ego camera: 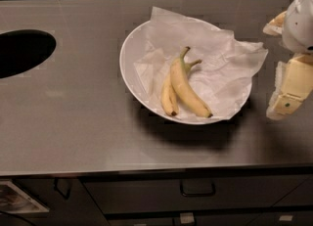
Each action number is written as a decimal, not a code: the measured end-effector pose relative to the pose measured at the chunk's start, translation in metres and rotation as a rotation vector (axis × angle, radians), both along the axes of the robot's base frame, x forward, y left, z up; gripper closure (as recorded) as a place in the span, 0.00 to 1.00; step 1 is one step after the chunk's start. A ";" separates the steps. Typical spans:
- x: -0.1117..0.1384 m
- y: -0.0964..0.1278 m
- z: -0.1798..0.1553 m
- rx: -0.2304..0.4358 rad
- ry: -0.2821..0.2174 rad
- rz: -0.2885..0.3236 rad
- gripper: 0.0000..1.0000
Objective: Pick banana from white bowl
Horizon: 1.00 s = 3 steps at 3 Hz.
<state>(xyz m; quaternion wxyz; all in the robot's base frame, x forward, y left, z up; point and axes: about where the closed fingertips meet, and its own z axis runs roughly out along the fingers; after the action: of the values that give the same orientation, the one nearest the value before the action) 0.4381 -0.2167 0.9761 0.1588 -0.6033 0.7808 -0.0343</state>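
Observation:
The banana, long, thick and curved with a greenish stem and dark tip, lies in the white bowl on a crumpled white paper sheet. A shorter, slimmer banana lies against its left side. My gripper is at the right edge of the view, to the right of the bowl and apart from it, holding nothing that I can see.
The bowl stands on a grey metal counter. A dark round hole is cut in the counter at the far left. Dark tiles run along the back. Drawers with handles sit below the front edge.

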 end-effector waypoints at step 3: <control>0.011 0.039 -0.018 0.047 0.007 0.002 0.00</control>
<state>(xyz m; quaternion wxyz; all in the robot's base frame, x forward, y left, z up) 0.4489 -0.1779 0.9582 0.1700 -0.6004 0.7813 -0.0136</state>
